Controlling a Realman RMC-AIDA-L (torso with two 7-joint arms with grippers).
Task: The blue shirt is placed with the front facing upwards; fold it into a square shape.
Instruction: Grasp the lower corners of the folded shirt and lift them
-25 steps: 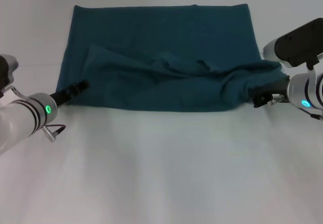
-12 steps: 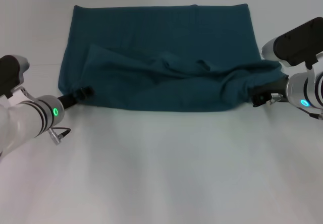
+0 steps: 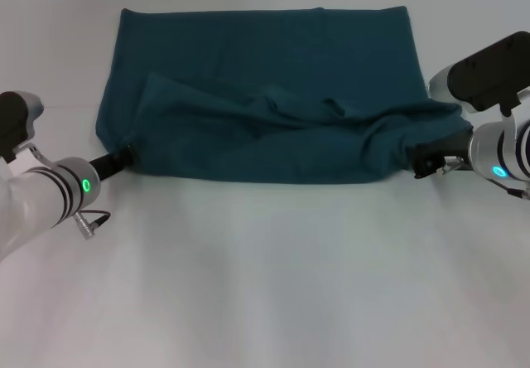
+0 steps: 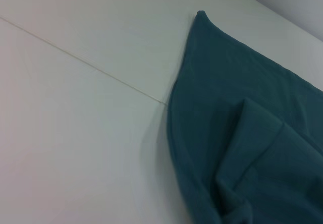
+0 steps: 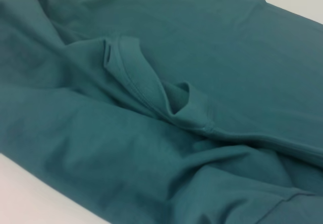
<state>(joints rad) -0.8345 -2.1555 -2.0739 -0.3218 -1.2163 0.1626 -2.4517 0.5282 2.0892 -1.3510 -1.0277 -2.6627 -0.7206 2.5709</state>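
The blue shirt (image 3: 265, 70) lies flat across the far half of the white table (image 3: 265, 285), with a rumpled upper layer over its near half. No lettering shows. Its ribbed neckband (image 5: 151, 90) is folded into the creases in the right wrist view. My left gripper (image 3: 126, 154) is at the shirt's near left corner, closing on the edge of the upper layer. The left wrist view shows that cloth (image 4: 242, 133) bunching toward the gripper. My right gripper (image 3: 421, 161) is at the near right corner, shut on raised cloth.
The white table extends bare in front of the shirt and to both sides. A faint seam line (image 4: 81, 62) crosses the table surface left of the shirt.
My left gripper first moved right and nearer along the shirt's left edge, then drew back left, and the upper layer's corner followed it a little. The right gripper stayed in place.
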